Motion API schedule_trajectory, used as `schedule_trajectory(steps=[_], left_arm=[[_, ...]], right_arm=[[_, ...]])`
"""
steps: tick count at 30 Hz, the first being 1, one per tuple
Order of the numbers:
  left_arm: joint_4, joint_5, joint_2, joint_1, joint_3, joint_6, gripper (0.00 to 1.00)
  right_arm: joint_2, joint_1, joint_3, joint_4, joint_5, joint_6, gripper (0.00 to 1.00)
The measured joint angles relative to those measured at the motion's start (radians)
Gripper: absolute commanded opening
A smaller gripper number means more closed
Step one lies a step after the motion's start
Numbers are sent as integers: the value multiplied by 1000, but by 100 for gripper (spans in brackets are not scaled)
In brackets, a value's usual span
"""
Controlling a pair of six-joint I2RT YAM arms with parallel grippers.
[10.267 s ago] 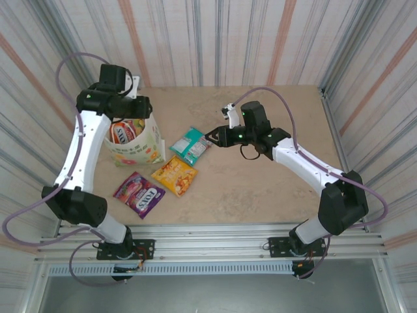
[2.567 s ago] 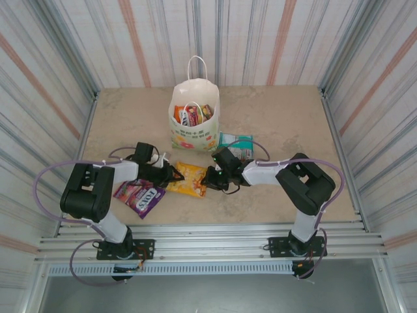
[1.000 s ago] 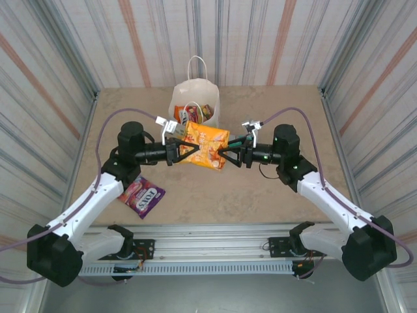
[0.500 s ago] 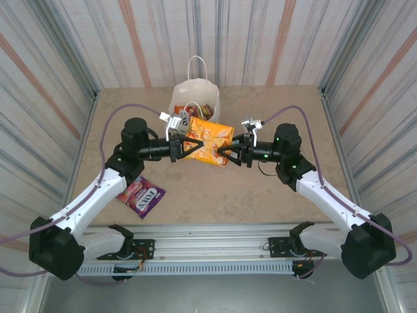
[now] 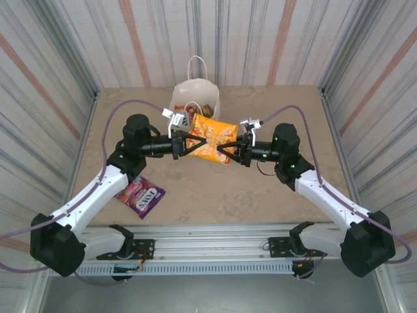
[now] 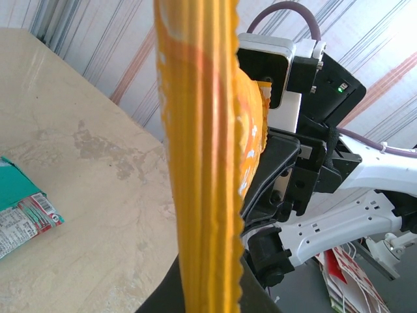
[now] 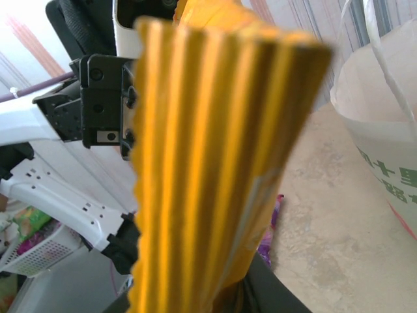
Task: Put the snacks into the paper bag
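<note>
As we near the paper bag (image 5: pixel 187 98) at 12 o'clock | left pincer (image 5: pixel 184 145) and right pincer (image 5: pixel 225 151) grip the yellow-orange packet (image 5: pixel 210 138)

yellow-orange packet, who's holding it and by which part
The yellow-orange packet hangs between both: left gripper pinching its left sealed end, right gripper its right sealed end.

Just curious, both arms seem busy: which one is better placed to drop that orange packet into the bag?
Probably the left: left fingers grip the yellow-orange packet, nearer the mouth of the paper bag.
</note>
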Motion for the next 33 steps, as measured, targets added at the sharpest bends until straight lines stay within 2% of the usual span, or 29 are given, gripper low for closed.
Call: schedule_trajectory(steps=[2,4,7,12,17,25,33], left_arm=[[-6,-4,0,0,0,2,13],[-12,-12,0,-2,0,7,23],[-26,-34,0,-2,0,18,39],[-79,-72,-20,8,1,38,50],[-144,-121,-81,80,0,45,59],[-320,-289,-219,206,-25,48,63],[-452,-391,-262,357,-59,46,63]], right_arm=[[0,0,0,0,2,-3,11],[-2,0,0,-4,10,-3,7],[-10,-1,0,-6,32,-5,6],[-43,-14,0,-28,91,-27,7],[-60,-47,41,-104,129,-88,7],[18,-117,312,-266,145,-265,8],[241,-142,607,-424,153,-437,9]])
